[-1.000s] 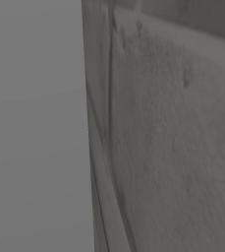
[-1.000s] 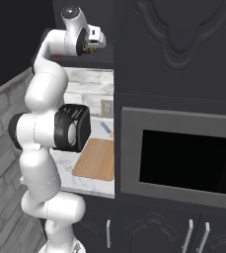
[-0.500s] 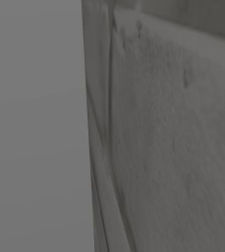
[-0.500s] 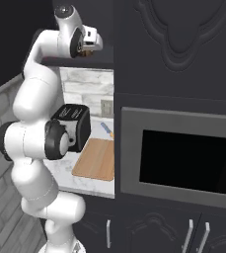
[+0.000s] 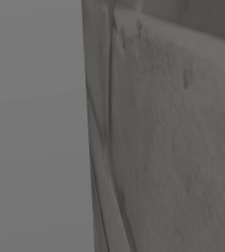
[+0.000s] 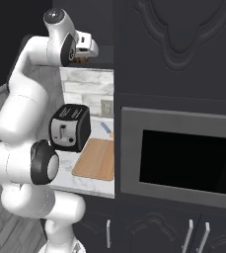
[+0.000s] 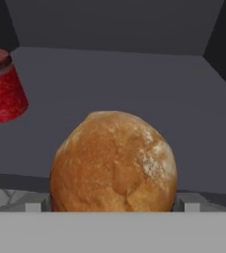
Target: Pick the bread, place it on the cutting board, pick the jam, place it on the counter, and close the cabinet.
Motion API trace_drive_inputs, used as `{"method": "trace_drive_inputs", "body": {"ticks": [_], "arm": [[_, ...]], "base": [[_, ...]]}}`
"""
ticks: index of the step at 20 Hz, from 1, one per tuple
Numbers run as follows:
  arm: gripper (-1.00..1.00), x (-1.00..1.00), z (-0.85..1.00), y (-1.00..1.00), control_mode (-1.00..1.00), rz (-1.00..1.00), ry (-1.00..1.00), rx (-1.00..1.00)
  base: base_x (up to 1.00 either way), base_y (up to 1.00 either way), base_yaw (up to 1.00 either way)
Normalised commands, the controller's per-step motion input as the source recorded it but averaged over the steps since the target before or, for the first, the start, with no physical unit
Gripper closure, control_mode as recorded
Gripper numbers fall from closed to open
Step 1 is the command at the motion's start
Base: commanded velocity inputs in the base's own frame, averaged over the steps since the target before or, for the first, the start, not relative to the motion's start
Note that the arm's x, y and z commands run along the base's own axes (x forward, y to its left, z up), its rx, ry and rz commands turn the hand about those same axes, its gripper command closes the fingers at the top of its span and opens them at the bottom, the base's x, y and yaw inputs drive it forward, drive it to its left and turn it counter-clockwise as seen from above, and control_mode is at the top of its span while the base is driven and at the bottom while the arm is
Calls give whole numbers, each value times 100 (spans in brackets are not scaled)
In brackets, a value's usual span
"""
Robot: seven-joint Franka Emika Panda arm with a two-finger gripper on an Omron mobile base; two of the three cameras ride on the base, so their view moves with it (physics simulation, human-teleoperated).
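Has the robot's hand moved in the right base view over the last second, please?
Yes. Against the fixed toaster, the hand with its tool has shifted slightly left and down while the elbow swung left, uncovering the toaster.

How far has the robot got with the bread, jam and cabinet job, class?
Nothing looks finished: the cutting board beside the toaster is bare. In hand: the gripper draws the bread out of the cabinet, its fingertips closed on either side of it. Left: moving the bread to the board, setting the jam on the counter, closing the cabinet.
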Motion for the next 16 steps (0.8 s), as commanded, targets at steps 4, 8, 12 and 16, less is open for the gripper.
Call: {"method": "trace_drive_inputs", "body": {"ticks": [4,8,12,16], "arm": [[100,-71,-21,-11,-100,0,0,0],[100,-64,-19,-15,-100,0,1,0],[100,-54,-22,-14,-100,0,5,0],[100,-49,-27,-16,-100,0,8,1]], "base": [[0,0,0],[0,0,0],[0,0,0],[0,0,0]]}}
